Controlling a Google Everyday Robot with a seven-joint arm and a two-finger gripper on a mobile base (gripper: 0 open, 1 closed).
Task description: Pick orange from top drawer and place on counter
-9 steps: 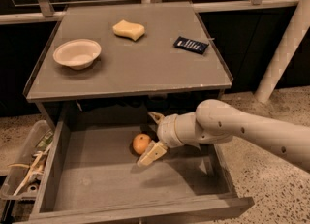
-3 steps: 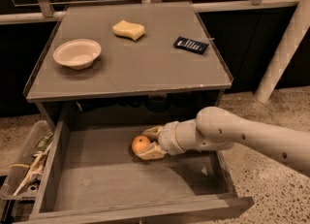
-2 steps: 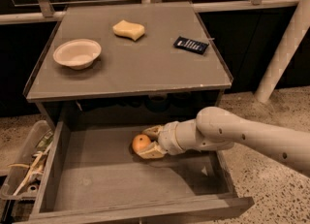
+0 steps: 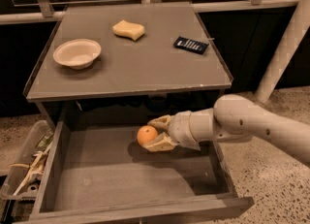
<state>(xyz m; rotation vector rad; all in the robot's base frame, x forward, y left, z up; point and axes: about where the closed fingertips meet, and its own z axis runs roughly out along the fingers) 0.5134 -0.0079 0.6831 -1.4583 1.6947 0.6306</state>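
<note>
The orange point(image 4: 147, 135) is between the two pale fingers of my gripper point(image 4: 154, 133), which is shut on it. One finger point(image 4: 160, 121) lies above and behind the fruit, the other point(image 4: 159, 145) below it. The orange hangs a little above the floor of the open top drawer point(image 4: 121, 179), near its back middle, with a shadow under it. My arm reaches in from the right over the drawer's right wall. The grey counter point(image 4: 145, 68) is directly above.
On the counter stand a white bowl point(image 4: 77, 53) at the left, a pale yellow sponge point(image 4: 128, 29) at the back and a black flat device point(image 4: 190, 44) at the right. A clear bin of clutter point(image 4: 24, 174) sits left of the drawer. A white post point(image 4: 283, 48) stands at the right.
My gripper has closed on the orange and lifted it slightly off the drawer floor, up and a bit to the right.
</note>
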